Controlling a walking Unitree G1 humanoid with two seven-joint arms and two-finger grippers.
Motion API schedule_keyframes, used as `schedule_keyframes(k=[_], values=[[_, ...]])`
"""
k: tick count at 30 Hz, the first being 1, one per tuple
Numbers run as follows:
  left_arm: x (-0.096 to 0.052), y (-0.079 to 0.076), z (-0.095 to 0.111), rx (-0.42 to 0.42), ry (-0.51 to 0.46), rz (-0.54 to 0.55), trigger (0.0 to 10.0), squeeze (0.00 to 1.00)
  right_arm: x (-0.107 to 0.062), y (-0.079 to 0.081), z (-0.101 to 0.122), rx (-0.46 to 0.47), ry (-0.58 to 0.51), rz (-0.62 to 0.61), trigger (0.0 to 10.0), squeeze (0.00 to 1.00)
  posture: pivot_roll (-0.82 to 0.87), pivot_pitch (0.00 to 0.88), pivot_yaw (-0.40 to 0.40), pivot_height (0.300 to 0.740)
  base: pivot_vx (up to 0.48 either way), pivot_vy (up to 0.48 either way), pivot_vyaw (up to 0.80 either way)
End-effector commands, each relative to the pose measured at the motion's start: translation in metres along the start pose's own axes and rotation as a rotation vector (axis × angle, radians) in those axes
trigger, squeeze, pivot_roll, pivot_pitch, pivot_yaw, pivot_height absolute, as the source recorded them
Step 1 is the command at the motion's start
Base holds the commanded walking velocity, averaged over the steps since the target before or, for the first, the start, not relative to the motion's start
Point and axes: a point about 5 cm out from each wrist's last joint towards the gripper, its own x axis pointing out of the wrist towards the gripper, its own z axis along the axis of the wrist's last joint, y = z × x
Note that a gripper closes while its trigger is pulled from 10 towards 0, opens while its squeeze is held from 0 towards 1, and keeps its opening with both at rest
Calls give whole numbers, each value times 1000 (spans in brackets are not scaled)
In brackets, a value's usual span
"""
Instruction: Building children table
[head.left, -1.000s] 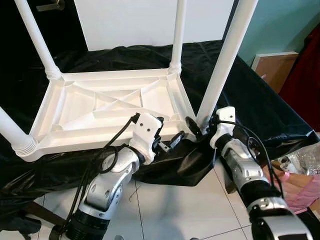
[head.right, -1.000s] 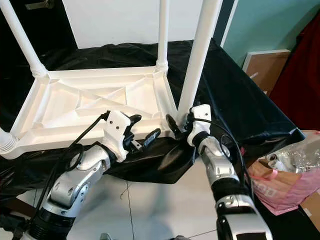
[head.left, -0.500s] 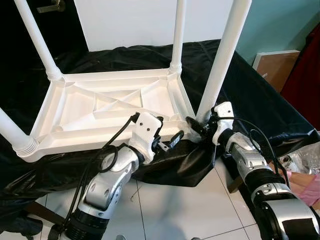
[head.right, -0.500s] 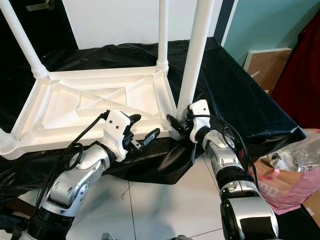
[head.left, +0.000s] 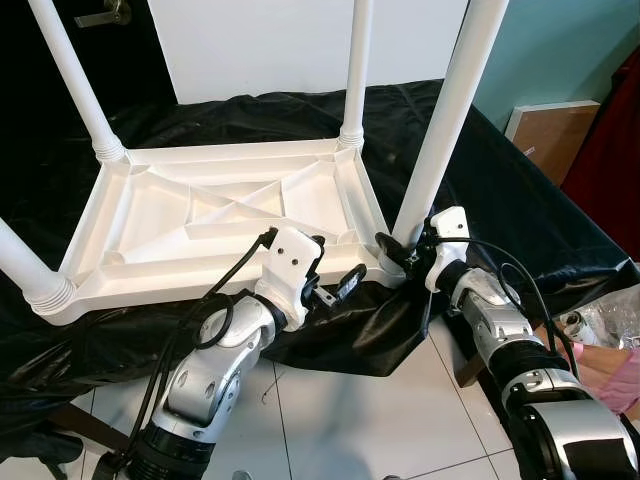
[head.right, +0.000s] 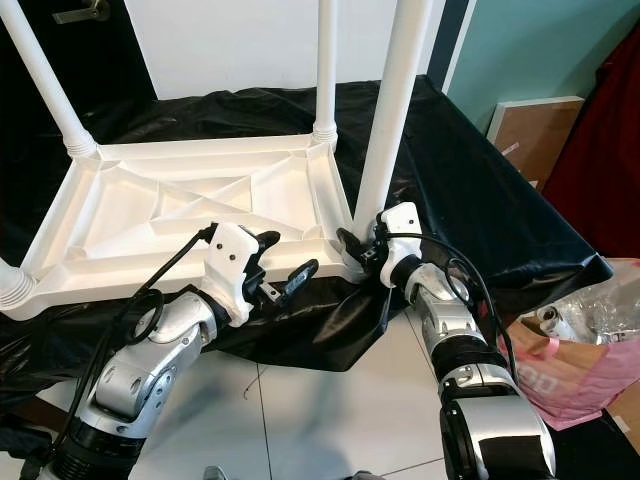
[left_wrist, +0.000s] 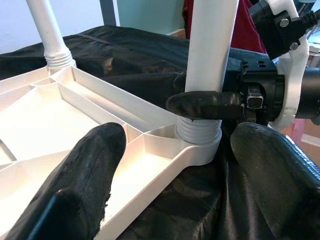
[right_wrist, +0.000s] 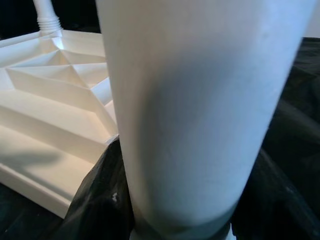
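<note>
A white plastic children's table (head.left: 160, 283) lies upside down on a black cloth (head.left: 490, 190), its legs pointing up. My right gripper (head.left: 397, 254) is shut on the base of the near right leg (head.left: 446, 120), just above the threaded socket (left_wrist: 199, 134). In the left wrist view one of its black fingers (left_wrist: 205, 105) lies across that leg. In the right wrist view the leg (right_wrist: 195, 100) stands between my fingers (right_wrist: 95, 200). My left gripper (head.left: 336, 264) is open at the table's near edge, close to the same corner, holding nothing.
The other legs stand at the far left (head.left: 75, 75), far right (head.left: 355, 65) and near left (head.left: 25, 265) corners. A white board (head.left: 300, 45) leans at the back. A brown panel (head.left: 550, 135) leans on the teal wall. A pink bag (head.left: 600, 355) sits low right on the tiled floor (head.left: 350, 420).
My right gripper has moved in and closed round the base of the near right leg, which now stands slightly more upright. The left gripper has stayed about where it was.
</note>
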Motion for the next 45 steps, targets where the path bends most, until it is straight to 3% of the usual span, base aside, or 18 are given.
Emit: schedule_keyframes(k=[1, 19, 25, 33, 45], values=[[-1, -4, -1, 1, 9, -25, 10000, 0, -5, 5, -18, 40, 70, -20, 10000, 0, 59, 66, -37, 740, 0, 0, 0], [1, -5, 0, -14, 7, -25, 10000, 0, -8, 12, -16, 101, 9, -312, 10000, 0, 26, 90, -33, 740, 0, 0, 0], [5, -6, 0, -15, 4, -36, 10000, 0, -12, 27, -20, 169, 11, -553, 10000, 0, 5, 89, -23, 740, 0, 0, 0], [7, -6, 1, -18, -2, -45, 10000, 0, -7, 40, -16, 188, -11, -584, 10000, 0, -9, 88, -14, 740, 0, 0, 0], [6, -9, 0, -23, 2, -60, 10000, 0, -10, 39, -11, 184, -16, -601, 10000, 0, -18, 101, -7, 740, 0, 0, 0]])
